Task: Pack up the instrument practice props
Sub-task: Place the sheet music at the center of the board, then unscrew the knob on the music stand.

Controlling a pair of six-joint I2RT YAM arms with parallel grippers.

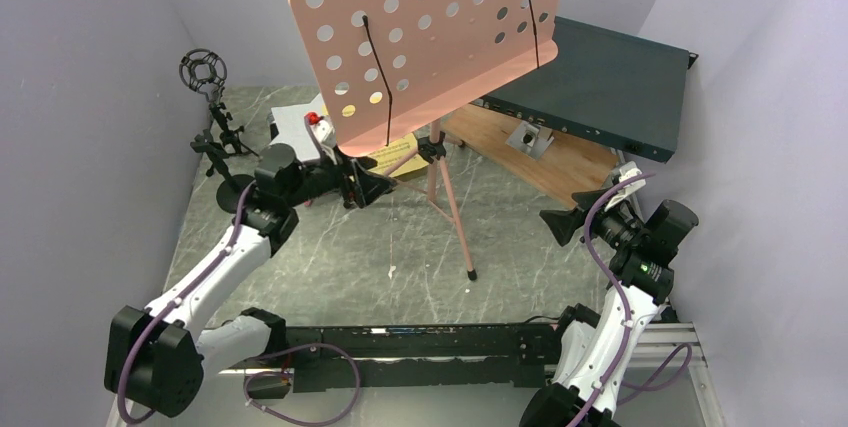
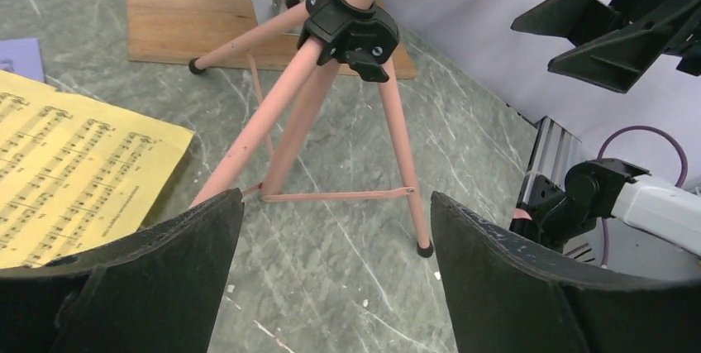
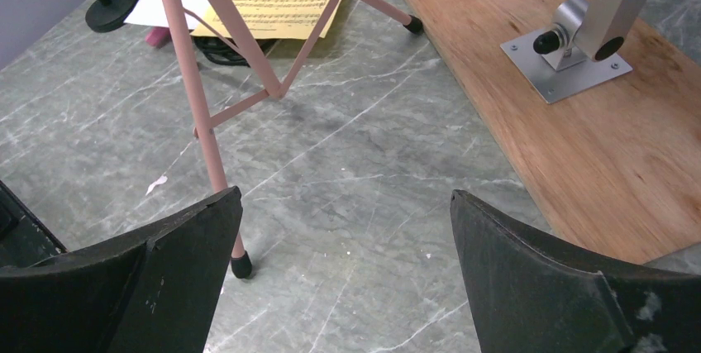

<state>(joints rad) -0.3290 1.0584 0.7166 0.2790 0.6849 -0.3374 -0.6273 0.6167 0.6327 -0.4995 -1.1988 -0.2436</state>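
Top external: music desk (image 1: pixel 430 32) on marbled table (image 1: pixel 380 267), lilac walls (image 1: pixel 80 47).

Upright pink music desk (image 1: pixel 440 47) on tripod (image 2: pixel 264 117); yellow page (image 2: pixel 74 171) beside.

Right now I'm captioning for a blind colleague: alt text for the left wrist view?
Pink tripod legs, joined at a black collar, stand on a grey table beyond the open left gripper. Yellow sheet music lies left, a wooden board behind.

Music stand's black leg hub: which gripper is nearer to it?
Left. The left gripper is moving, still mostly open, just left of the hub, pointing at it; the right gripper hangs open well off to its right.
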